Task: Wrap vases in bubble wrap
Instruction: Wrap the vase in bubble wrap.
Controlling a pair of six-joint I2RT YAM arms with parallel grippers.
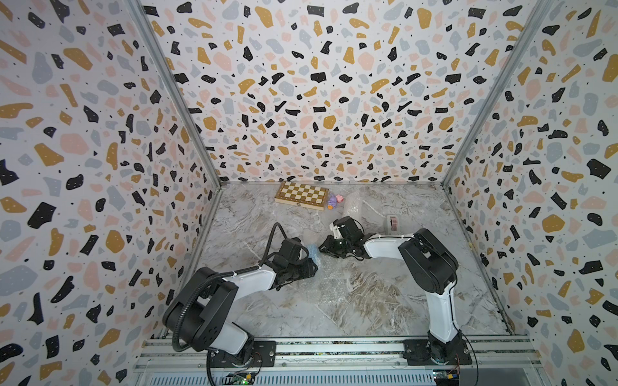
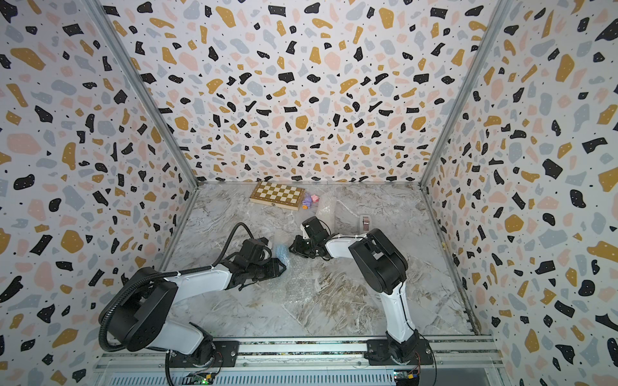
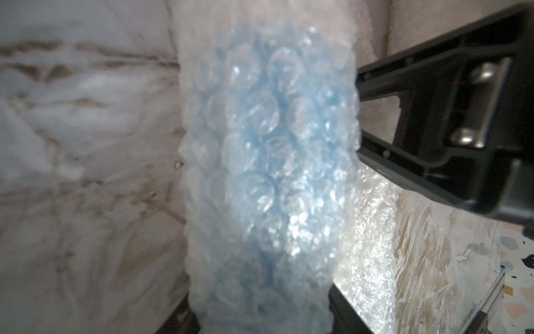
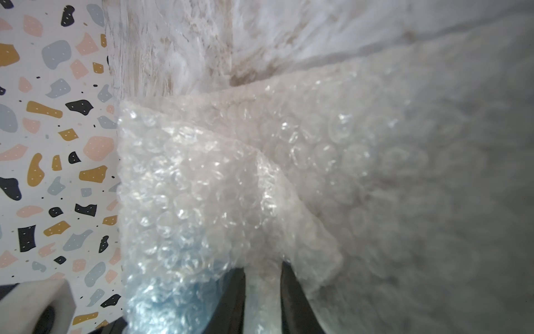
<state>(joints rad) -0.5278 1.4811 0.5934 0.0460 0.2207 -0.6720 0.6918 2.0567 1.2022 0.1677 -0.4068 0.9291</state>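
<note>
- Step in hand: we judged the rolling of the blue vase (image 3: 268, 162) into the bubble wrap (image 4: 231, 173) to be near its end. The vase lay on the marble table (image 1: 384, 294) between the two grippers, fully covered, its blue showing through the bubbles.
- Left gripper (image 1: 311, 265): one finger (image 3: 433, 115) touched the side of the wrapped vase. The opposite finger was hidden, so we could not tell how the jaws stood.
- Right gripper (image 4: 263, 300): the jaws stood narrowly apart with a flap of the wrap between them. We could not tell whether they pinched it.
- Next move, as we judged it: lay the loose flap down against the roll, keep the roll from springing open, then bring tape from the tape dispenser (image 1: 393, 222).
- Count: we saw one blue vase and one whitish wrapped bundle (image 1: 353, 204) near the back, probably the second vase. That made two sheets of wrap. There were also one dispenser, one chessboard (image 1: 301, 195) and about three small toys (image 1: 334, 200).
</note>
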